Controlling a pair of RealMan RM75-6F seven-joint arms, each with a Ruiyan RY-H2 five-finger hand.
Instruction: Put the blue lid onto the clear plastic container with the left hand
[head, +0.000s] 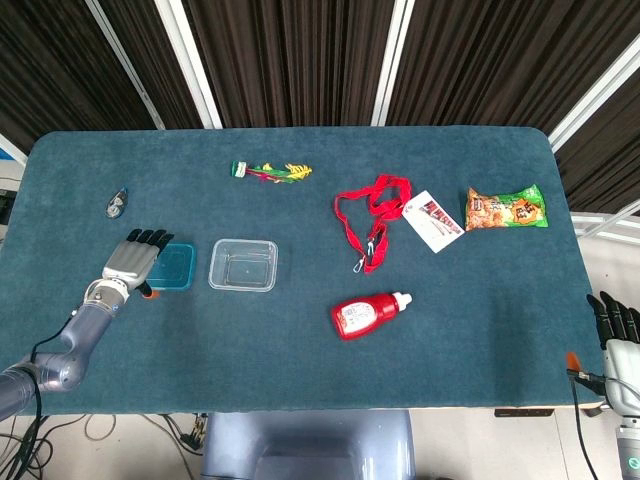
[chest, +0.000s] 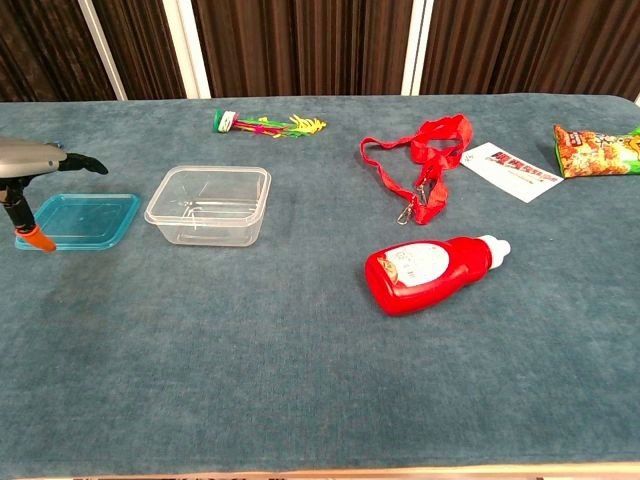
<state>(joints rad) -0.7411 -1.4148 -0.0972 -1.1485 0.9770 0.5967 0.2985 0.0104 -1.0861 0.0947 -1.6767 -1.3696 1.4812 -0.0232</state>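
The blue lid (head: 174, 268) (chest: 82, 219) lies flat on the table, just left of the clear plastic container (head: 243, 265) (chest: 210, 205), which stands upright and uncovered. My left hand (head: 132, 258) (chest: 33, 168) hovers over the lid's left half, fingers spread and pointing away from me, orange-tipped thumb down at the lid's near-left corner. It holds nothing. My right hand (head: 619, 338) rests off the table's right front corner, fingers apart and empty.
A red squeeze bottle (head: 368, 314) lies right of the container. Further back are a red lanyard (head: 371, 219) with a card (head: 433, 221), a snack bag (head: 505, 208), a bundle of coloured sticks (head: 271, 171) and a small correction tape (head: 116, 203).
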